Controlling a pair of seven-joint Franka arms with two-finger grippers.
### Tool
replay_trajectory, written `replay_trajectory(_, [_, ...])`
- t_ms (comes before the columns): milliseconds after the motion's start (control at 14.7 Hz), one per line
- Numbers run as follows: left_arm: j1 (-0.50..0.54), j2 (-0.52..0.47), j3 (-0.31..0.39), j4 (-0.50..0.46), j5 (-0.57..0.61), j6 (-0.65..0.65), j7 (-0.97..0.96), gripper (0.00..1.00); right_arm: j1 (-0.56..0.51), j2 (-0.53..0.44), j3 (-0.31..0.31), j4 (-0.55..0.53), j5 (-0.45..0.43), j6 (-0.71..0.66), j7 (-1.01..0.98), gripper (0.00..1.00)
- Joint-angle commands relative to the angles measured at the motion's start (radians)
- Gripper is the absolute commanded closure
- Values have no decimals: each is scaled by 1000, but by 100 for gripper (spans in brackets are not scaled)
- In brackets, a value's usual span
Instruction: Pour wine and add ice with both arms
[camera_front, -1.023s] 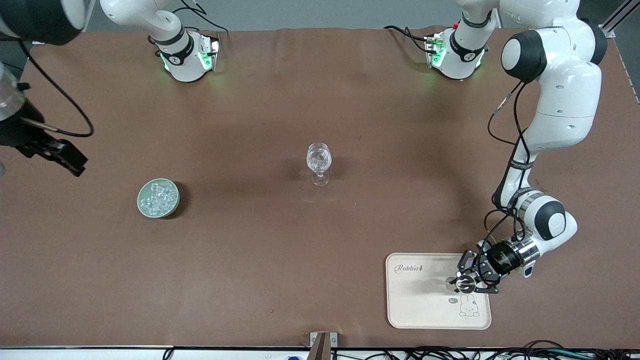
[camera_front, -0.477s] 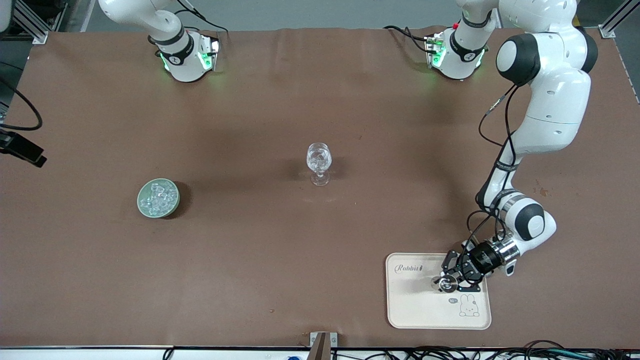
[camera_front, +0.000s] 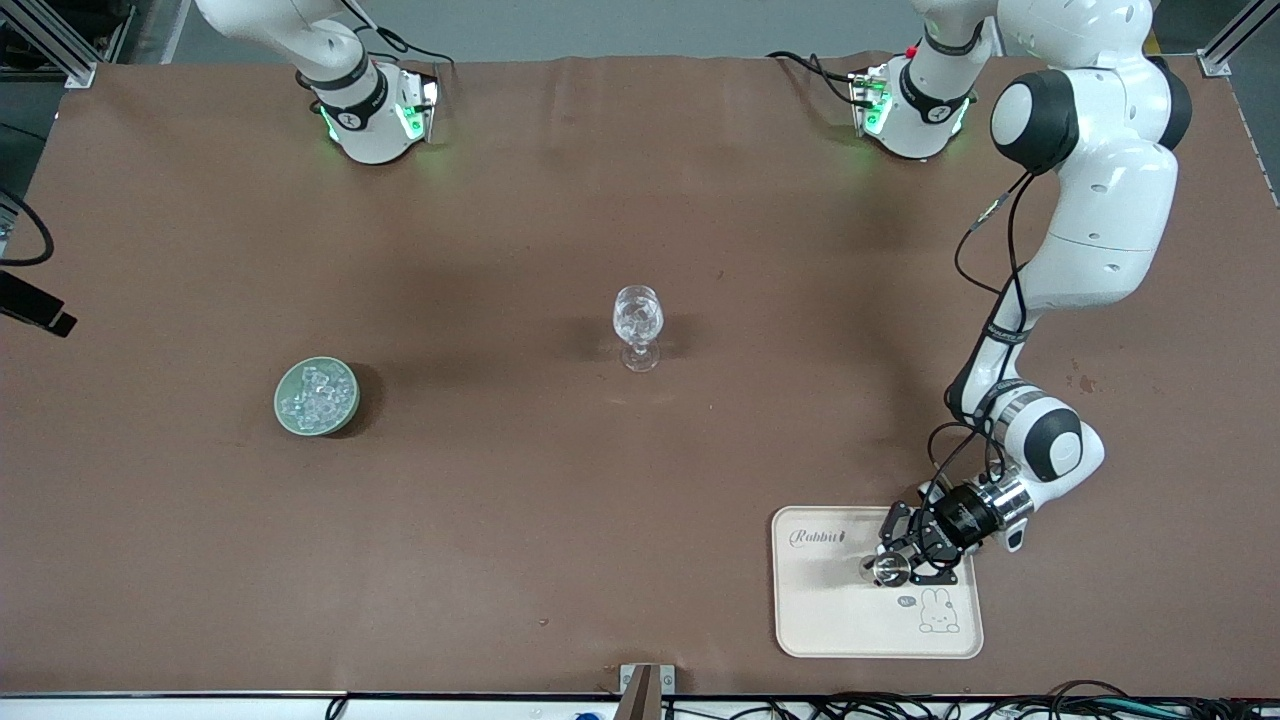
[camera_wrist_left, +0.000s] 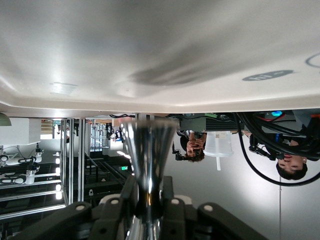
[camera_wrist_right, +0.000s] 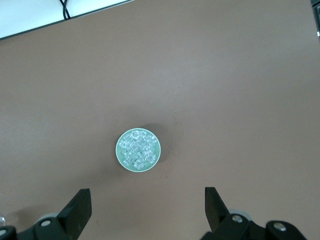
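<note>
Left gripper (camera_front: 893, 566) sits low over the cream tray (camera_front: 830, 610), at the left arm's end of the table and close to the front camera. Its fingers (camera_wrist_left: 170, 197) are clamped on the waist of the metal jigger (camera_front: 887, 568), which stands upright with its base at or just above the tray. Wine isn't visible in any view.

Right gripper (camera_wrist_right: 145, 210) is spread wide, holding nothing, high over the green dish (camera_front: 285, 415). Only a bit of it shows at the edge of the front view. The dish holds a heap of ice (camera_front: 318, 394) and sits toward the right arm's end.

Stemmed glass (camera_front: 638, 325) stands mid-table, well apart from both dish and tray.
</note>
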Motion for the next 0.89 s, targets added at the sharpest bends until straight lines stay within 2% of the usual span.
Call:
replay_trajectory(0, [6, 21, -7, 18, -38, 9, 27, 0, -134, -41, 141, -24, 17, -2, -8, 0])
replay_trajectory(409, [18, 10, -6, 7, -31, 3, 24, 0, -392, -44, 417, -24, 12, 1, 2, 0])
replay_trajectory(614, [41, -39, 7, -16, 9, -23, 17, 0, -457, -46, 485, -24, 9, 1, 2, 0])
replay_trajectory(682, [46, -53, 10, -20, 59, -42, 14, 0, -490, -46, 522, -24, 5, 1, 4, 0])
replay_trajectory(818, [53, -86, 25, -30, 168, -72, 8, 0, -494, -46, 536, -24, -21, 1, 4, 0])
